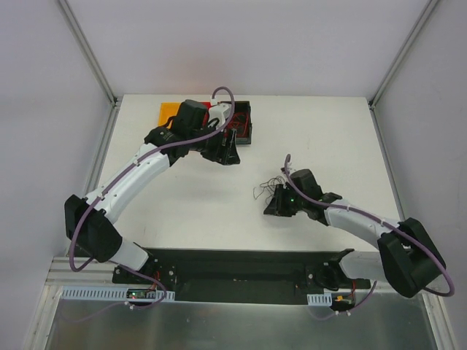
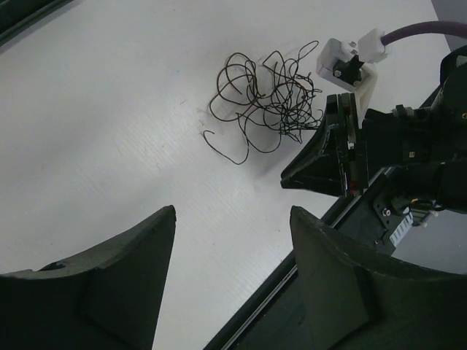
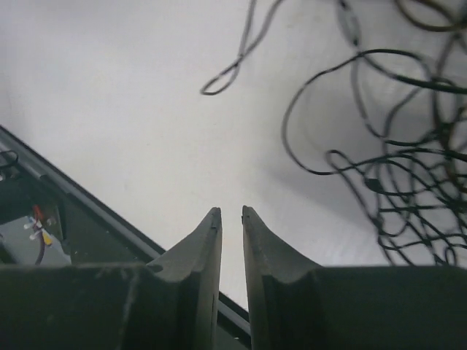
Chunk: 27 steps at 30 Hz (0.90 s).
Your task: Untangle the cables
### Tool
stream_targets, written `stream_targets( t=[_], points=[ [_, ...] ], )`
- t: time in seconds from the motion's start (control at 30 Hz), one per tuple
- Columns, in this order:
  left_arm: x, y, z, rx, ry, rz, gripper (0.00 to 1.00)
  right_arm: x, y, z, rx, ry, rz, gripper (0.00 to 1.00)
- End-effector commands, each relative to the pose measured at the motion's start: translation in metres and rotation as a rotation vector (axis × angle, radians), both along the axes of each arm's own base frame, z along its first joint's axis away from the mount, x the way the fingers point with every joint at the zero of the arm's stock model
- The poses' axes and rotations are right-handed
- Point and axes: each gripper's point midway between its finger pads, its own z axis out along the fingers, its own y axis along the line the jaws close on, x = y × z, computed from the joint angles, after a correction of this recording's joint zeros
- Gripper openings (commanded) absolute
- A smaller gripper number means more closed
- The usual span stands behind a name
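Observation:
The cables are a tangle of hair-thin dark curly wires (image 1: 267, 187) lying on the white table (image 1: 190, 211) right of centre. The tangle shows plainly in the left wrist view (image 2: 266, 102) and fills the upper right of the right wrist view (image 3: 394, 153). My right gripper (image 1: 273, 207) sits at the near edge of the tangle, its jaws almost together with nothing between them (image 3: 231, 211); it also shows in the left wrist view (image 2: 292, 179). My left gripper (image 1: 228, 153) is at the back near the black tray, wide open and empty (image 2: 233, 211), well away from the tangle.
A black tray (image 1: 252, 122) with some red wires in it stands at the back centre, with an orange and a red tray (image 1: 169, 112) beside it on the left. A black strip (image 1: 241, 266) runs along the table's near edge between the arm bases.

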Motion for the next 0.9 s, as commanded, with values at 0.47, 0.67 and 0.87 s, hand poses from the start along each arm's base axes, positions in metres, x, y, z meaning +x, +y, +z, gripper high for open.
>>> stream_targets(
  t=[0.47, 0.67, 0.87],
  points=[
    [-0.034, -0.048, -0.043, 0.058, 0.063, -0.18, 0.63, 0.03, -0.093, 0.06, -0.242, -0.276, -0.187, 0.79],
    [-0.039, -0.053, -0.045, 0.056, 0.075, -0.193, 0.71, 0.036, -0.088, 0.028, -0.233, -0.12, -0.132, 0.49],
    [-0.041, -0.055, -0.047, 0.05, 0.075, -0.206, 0.75, 0.024, -0.004, 0.019, -0.096, -0.113, 0.047, 0.33]
  ],
)
